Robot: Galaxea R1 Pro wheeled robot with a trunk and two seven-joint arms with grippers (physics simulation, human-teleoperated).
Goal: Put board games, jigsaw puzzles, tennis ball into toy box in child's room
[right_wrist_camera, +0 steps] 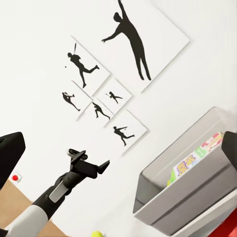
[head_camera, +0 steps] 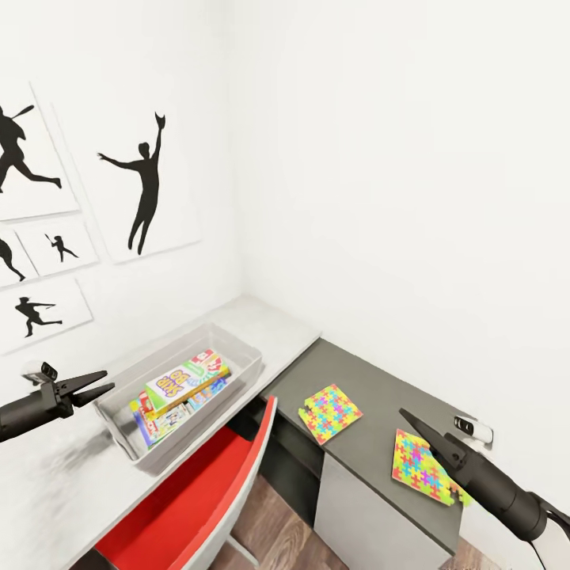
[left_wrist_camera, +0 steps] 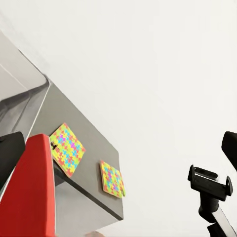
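Observation:
The toy box (head_camera: 119,419) stands on the pale table (head_camera: 269,317). In it lies the Skip-Bo board game (head_camera: 188,380) on top of other printed game boxes (head_camera: 165,421). Two jigsaw puzzles (head_camera: 330,412) (head_camera: 426,469) lie flat on the lower dark section. My left gripper (head_camera: 108,380) hovers open just left of the box. Above the nearer puzzle, my right gripper (head_camera: 416,427) is open and holds nothing. The right wrist view shows the toy box (right_wrist_camera: 187,192), the Skip-Bo game (right_wrist_camera: 190,160) and the tennis ball (right_wrist_camera: 97,234) low down. Both puzzles (left_wrist_camera: 67,148) (left_wrist_camera: 112,178) appear in the left wrist view.
A red chair (head_camera: 182,507) is pushed in below the toy box, its back rising to the table edge. White walls meet in the corner behind the table, with black baseball silhouette prints (head_camera: 146,186) on the left wall. Wood floor (head_camera: 277,530) lies under the desk.

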